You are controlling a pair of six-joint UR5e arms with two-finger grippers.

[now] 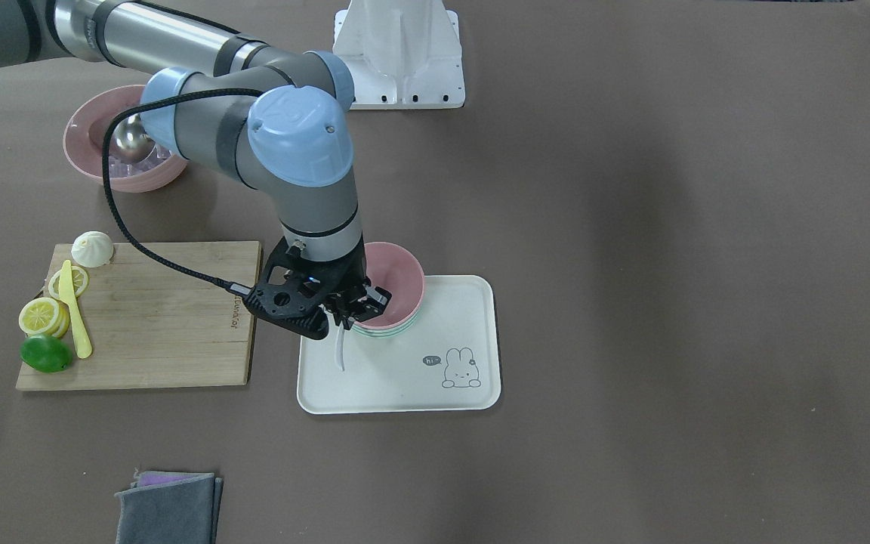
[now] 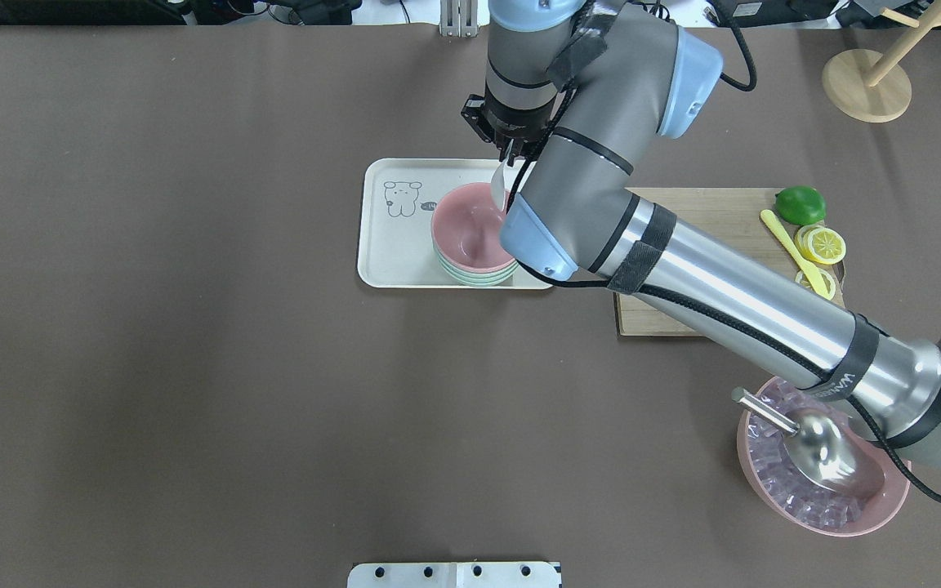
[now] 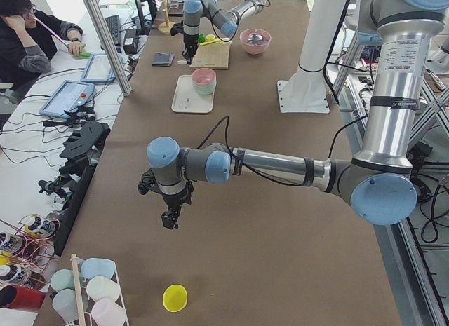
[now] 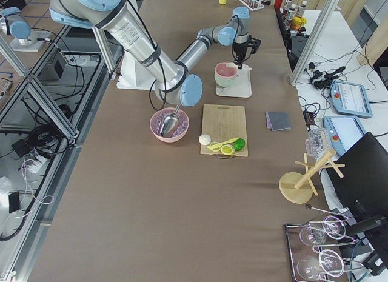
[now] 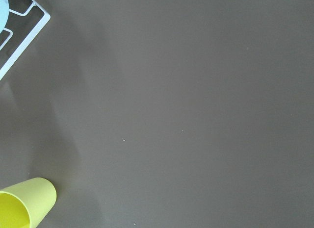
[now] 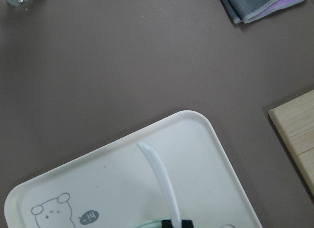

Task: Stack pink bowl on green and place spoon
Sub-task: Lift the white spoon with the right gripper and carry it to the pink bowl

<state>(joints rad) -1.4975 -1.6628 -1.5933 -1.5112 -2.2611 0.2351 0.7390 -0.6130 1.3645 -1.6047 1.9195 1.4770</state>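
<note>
look at the right gripper first: its jaws are clamped on the white spoon, pinching it partway along. the handle runs out from the fingertips toward your edge of the bench, above the tray. in the overhead view the spoon's wider end sits at the rim of the pink bowl; you cannot tell whether it touches.

the pink bowl is nested on the green bowl. the stack stands on the half of the tray nearer the bench's right end, with a cartoon animal drawn on the other half. the tray lies about midway along the bench, closer to your long edge than to the robot's.

toward the right end, the cutting board lies just beside the tray. it carries a lime, lemon slices, a yellow knife and a white bun. beyond it, near the robot's long edge, the ice dish holds clear cubes and a metal scoop. folded grey cloths lie by your edge.

the left gripper hangs above bare bench near the left end. it shows only in the side view, so you cannot tell how its jaws stand. a yellow cup lies on its side near it. a cup rack stands at the corner where your edge meets the left end.
</note>
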